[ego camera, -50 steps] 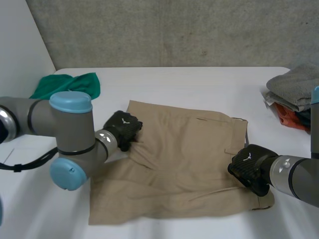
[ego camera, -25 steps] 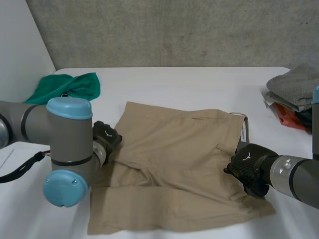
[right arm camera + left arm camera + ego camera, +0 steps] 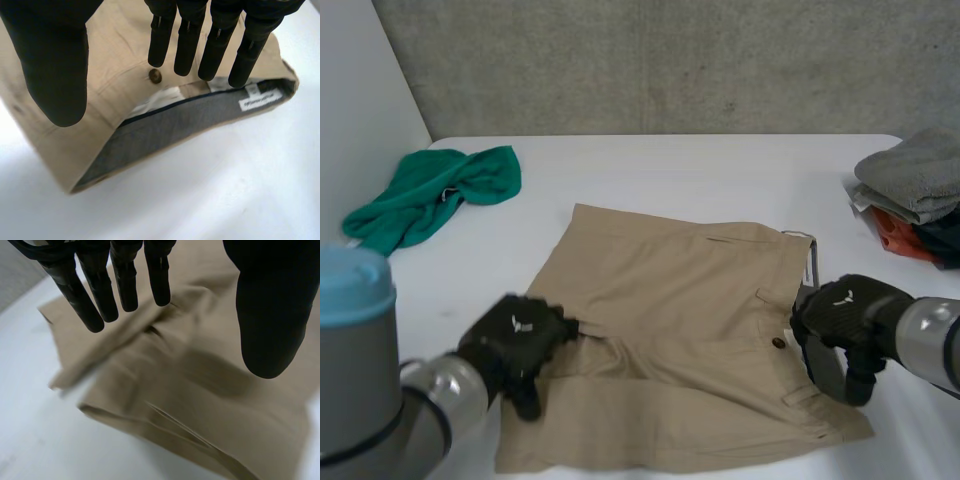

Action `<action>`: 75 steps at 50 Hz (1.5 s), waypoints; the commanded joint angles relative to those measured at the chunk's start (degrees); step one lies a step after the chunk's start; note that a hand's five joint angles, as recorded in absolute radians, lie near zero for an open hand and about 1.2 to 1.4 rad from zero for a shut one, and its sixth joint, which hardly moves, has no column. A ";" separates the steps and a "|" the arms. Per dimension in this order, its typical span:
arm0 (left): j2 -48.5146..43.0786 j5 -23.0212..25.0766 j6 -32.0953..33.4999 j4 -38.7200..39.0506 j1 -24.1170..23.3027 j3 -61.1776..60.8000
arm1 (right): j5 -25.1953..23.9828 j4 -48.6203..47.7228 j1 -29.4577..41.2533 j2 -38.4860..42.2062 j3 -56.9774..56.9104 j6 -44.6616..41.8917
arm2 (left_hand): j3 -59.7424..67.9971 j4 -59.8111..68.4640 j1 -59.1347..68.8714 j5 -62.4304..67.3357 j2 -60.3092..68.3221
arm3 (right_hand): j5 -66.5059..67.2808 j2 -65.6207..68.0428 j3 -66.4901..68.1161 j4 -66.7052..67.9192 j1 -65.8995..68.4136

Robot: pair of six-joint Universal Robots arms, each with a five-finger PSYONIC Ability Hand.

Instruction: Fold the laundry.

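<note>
shorts: the khaki shorts (image 3: 680,330) are lying mostly flat in the middle of the white table (image 3: 700,170), with the legs pointing toward the left hand and the waist toward the right one.
left hand: the left hand (image 3: 515,340) is hovering at the leg-end edge, about where the two legs meet. Its fingers (image 3: 125,282) are straight and set wide from the thumb, gripping nothing.
right hand: the right hand (image 3: 845,315) is hanging over the waistband (image 3: 190,125) beside the button (image 3: 155,75), spread wide and empty too.
waistband: it's gaping a bit, so the grey lining is showing.
step: it looks like both hands are lining up to grab opposite ends for a fold.
doing it well: each hand should probably be pinching both layers right at the edge. The right one should be closing that gaping waistband first, and both should be lifting evenly so the crease by the legs isn't bunching.
clutter: the green cloth (image 3: 430,200) and the stack of folded clothes (image 3: 910,185) are sitting well apart from the shorts.
</note>
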 commanded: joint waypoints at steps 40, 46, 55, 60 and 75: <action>3.01 -0.33 1.03 -2.09 -5.36 -2.72 | -14.37 -1.08 -9.28 -5.37 12.89 -3.84 | 57.67 57.97 57.93 57.27 57.45 | 52.98 51.71 51.41 51.49 50.82; -6.21 -0.59 2.95 4.85 -2.73 9.99 | -10.25 -8.71 -4.26 -0.01 4.55 9.60 | 57.67 57.97 57.93 57.27 57.45 | 52.98 51.71 51.41 51.49 50.82; -21.15 -0.24 3.22 10.40 -0.79 36.02 | -0.58 -23.23 -0.92 10.80 -8.56 19.03 | 57.67 57.97 57.93 57.27 57.45 | 52.98 51.71 51.41 51.49 50.82; -34.59 0.90 4.98 11.54 0.09 53.77 | 5.31 -34.03 -0.48 17.83 -13.83 19.83 | 57.67 57.97 57.93 57.27 57.45 | 52.98 51.71 51.41 51.49 50.82; -55.98 -2.44 4.29 13.65 -0.17 76.40 | 11.82 -60.32 1.19 33.22 -21.22 14.73 | -12.33 -12.03 -12.07 -12.73 -12.55 | -14.43 -15.70 -16.00 -15.93 -16.60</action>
